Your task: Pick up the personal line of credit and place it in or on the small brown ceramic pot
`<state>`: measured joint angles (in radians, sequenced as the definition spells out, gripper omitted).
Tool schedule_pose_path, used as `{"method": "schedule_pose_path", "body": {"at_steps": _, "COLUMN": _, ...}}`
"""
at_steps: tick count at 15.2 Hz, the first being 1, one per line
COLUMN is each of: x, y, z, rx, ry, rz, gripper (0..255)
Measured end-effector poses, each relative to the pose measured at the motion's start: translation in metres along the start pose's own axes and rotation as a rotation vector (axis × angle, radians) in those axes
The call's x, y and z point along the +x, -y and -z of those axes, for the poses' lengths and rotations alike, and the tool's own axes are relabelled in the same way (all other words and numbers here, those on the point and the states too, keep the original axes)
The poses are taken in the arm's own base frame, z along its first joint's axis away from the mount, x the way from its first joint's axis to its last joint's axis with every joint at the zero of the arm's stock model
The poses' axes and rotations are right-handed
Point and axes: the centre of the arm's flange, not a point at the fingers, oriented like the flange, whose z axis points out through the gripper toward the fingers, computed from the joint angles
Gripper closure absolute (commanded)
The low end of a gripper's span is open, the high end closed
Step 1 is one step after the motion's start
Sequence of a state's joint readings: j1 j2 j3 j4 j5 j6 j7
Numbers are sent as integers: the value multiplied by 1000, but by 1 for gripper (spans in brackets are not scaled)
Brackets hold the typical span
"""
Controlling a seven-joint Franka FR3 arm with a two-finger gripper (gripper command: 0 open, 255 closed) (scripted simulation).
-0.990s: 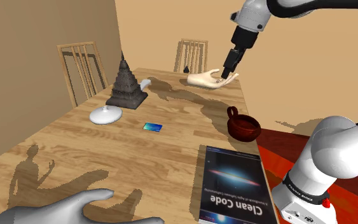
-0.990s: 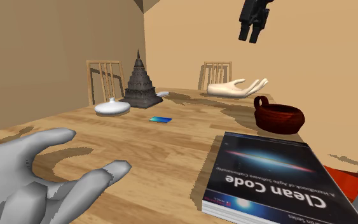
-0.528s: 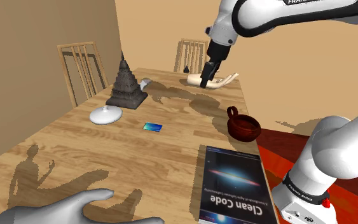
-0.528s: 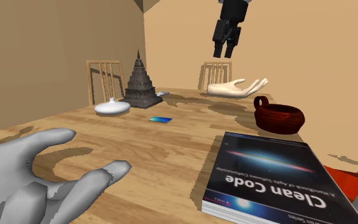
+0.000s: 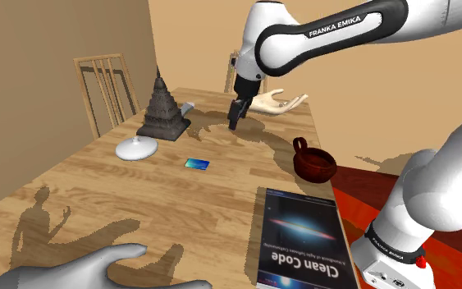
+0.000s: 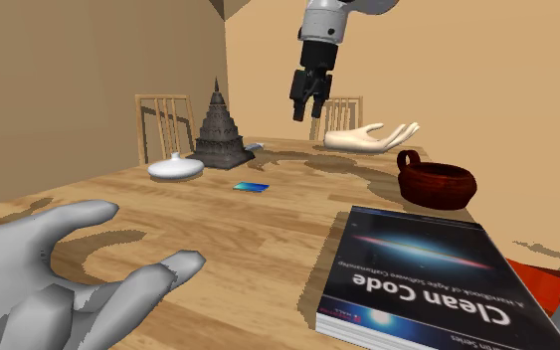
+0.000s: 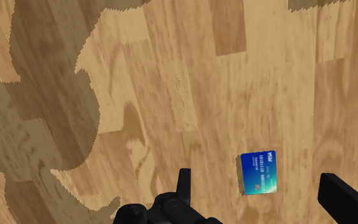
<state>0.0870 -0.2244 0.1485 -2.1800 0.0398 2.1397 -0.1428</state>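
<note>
A small blue credit card (image 5: 197, 163) lies flat on the wooden table (image 5: 98, 193), also seen in the second exterior view (image 6: 252, 186). The dark red-brown pot (image 5: 314, 162) with a loop handle stands near the table's edge at the shoulder view's right (image 6: 437, 180). My gripper (image 5: 235, 115) hangs open and empty high over the table, beyond the card and left of the pot (image 6: 307, 107). Looking along the gripper (image 7: 259, 191), the card (image 7: 258, 172) lies far below, between the two spread fingers and closer to the right one.
A dark pagoda statue (image 5: 162, 107) and a white lidded dish (image 5: 136, 149) stand left of the card. A beige hand model (image 5: 276, 102) lies at the far end. A "Clean Code" book (image 5: 299, 238) and a grey hand (image 5: 98, 271) lie near. Two chairs (image 5: 102, 86) flank the table.
The arm has swung from above the beige hand toward the shoulder view's left and come lower, nearer the card. The card and pot have not moved.
</note>
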Motion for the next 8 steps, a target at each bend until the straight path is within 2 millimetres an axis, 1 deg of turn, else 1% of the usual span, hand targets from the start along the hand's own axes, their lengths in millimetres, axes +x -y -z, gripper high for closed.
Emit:
{"method": "schedule_pose_path", "body": {"at_steps": 2, "x": 18, "y": 10, "z": -16, "rx": 3, "ry": 4, "rz": 20, "gripper": 0}}
{"method": "schedule_pose_path", "body": {"at_steps": 4, "x": 33, "y": 17, "z": -35, "rx": 5, "ry": 8, "rz": 40, "gripper": 0}}
{"method": "schedule_pose_path", "body": {"at_steps": 7, "x": 62, "y": 26, "z": -62, "rx": 9, "ry": 12, "rz": 70, "gripper": 0}}
{"method": "schedule_pose_path", "body": {"at_steps": 8, "x": 69, "y": 29, "z": -72, "rx": 10, "ry": 15, "rz": 80, "gripper": 0}}
